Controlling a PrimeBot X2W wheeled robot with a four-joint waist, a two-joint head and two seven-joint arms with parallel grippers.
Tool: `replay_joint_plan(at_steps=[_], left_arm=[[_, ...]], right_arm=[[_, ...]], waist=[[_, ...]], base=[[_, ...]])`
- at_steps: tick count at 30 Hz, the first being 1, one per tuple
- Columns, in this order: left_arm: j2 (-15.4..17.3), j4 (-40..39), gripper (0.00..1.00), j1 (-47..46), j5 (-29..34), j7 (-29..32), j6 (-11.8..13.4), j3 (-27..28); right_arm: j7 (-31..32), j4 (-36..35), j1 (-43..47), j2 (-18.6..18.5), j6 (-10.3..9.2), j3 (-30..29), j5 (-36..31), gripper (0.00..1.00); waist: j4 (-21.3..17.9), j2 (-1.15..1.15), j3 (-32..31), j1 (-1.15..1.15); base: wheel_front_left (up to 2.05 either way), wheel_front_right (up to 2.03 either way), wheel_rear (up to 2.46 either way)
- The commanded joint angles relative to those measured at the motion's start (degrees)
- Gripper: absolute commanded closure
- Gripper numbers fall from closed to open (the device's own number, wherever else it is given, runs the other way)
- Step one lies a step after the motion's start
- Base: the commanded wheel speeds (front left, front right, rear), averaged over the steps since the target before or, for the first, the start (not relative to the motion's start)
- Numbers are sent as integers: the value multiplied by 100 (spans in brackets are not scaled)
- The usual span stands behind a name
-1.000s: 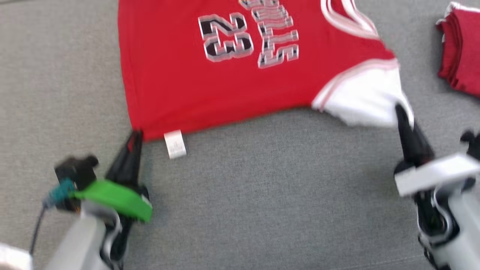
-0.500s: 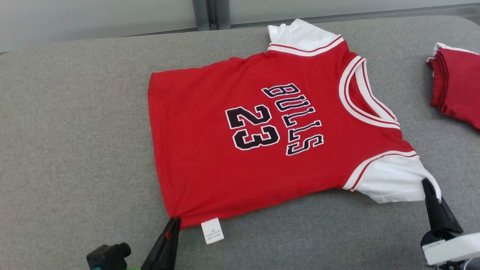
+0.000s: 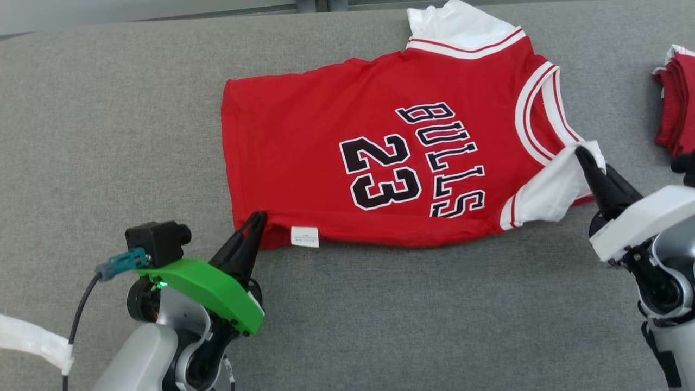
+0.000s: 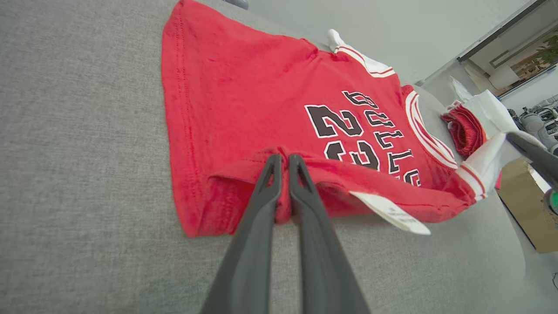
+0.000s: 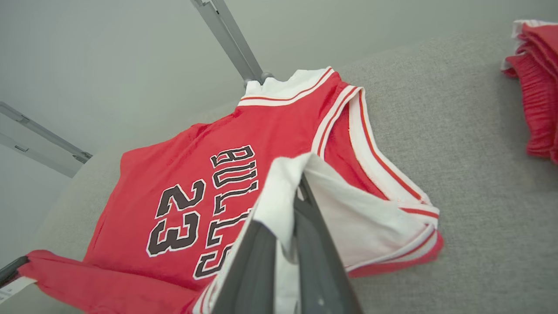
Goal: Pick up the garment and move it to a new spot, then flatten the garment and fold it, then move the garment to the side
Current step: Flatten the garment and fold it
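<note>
Head view, jersey: I see the red jersey [image 3: 326, 163] number side up on the gray cushion [image 3: 108, 136], in the middle and reaching the far edge.
Head view, left gripper: my left gripper [image 3: 258, 217] is pinched tight on the jersey's near left corner.
Head view, right gripper: my right gripper [image 3: 583, 155] is pinched tight on the white sleeve [image 3: 548, 190], which is pulled up over the red part.
Head view, tag: a small white tag [image 3: 304, 237] sits on the near hem, just beside the left gripper.
Head view, red pile: a folded red pile [image 3: 676, 103] lies at the cushion's right edge, apart from the jersey.
Left wrist view, left gripper: my two fingers [image 4: 266, 187] press together on a bunch of red hem, lifted a little off the cushion.
Left wrist view, tag: it hangs from the raised hem.
Right wrist view, right gripper: my fingers [image 5: 318, 244] are closed with the white sleeve wrapped over their tips.
Right wrist view, jersey: the near edge curls up off the cushion, and the far part lies flat.
</note>
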Motion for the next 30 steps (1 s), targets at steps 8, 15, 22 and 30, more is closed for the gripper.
replay_joint_plan(at_steps=[8, 15, 22, 30], left_arm=[[-300, 896, 80, -1004, -77, 273, 80, 2], [-270, 1220, 0, -1091, 52, 244, 28, -100], [-10, 464, 0, -427, 43, 46, 212, 24], [-12, 375, 0, -276, 135, 332, 347, -245]], right_arm=[[396, 543, -1099, -61, -2, -74, -605, 78], [95, 587, -1223, -250, -1, 158, -728, 0], [-99, 129, -421, -949, -2, 168, -1165, 0], [392, 322, -58, -1252, -3, 104, -1527, 0]], waist=[[218, 0, 600, 0], [223, 0, 685, 0], [153, 0, 657, 0], [184, 0, 875, 0]], base=[[0, 0, 0], [0, 0, 0], [0, 0, 0], [0, 0, 0]])
